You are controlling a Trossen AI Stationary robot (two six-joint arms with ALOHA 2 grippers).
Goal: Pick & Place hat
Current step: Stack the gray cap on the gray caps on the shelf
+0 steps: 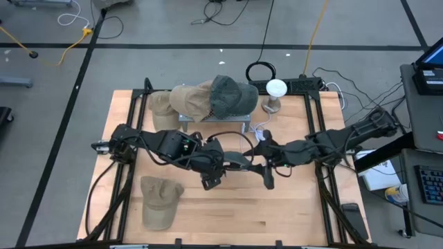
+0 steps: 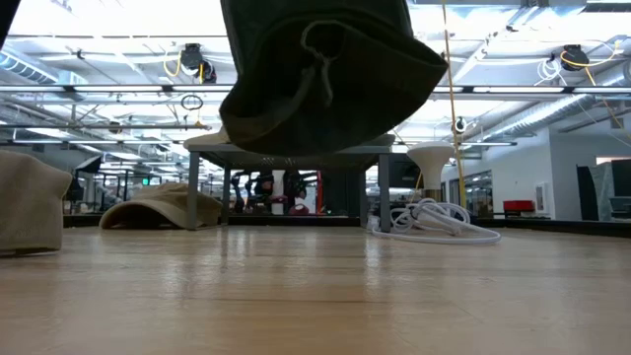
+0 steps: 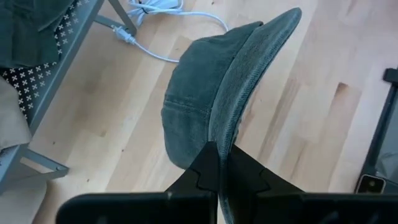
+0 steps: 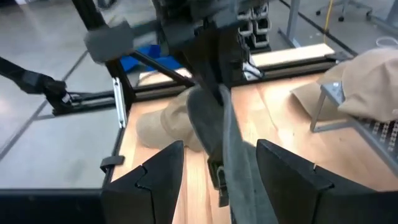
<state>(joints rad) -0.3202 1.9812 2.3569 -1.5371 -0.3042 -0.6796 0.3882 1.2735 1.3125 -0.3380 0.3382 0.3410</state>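
Five caps show in the high view: one dark green cap [image 1: 239, 160] held above the wooden table [image 1: 291, 207] between the arms, two piled on the metal rack [image 1: 214, 123] — a green cap [image 1: 227, 95] and a tan cap [image 1: 192, 100] — a pale cap [image 1: 160, 104] on the table just left of the rack, and a khaki cap [image 1: 159, 200] lying near the front left corner. The left gripper [image 3: 217, 171] is clamped on the held cap's brim [image 3: 249, 81], fingers pressed together. The right gripper [image 4: 221, 163] stands about half open, its fingers [image 4: 152, 180] either side of the hanging cap, contact unclear.
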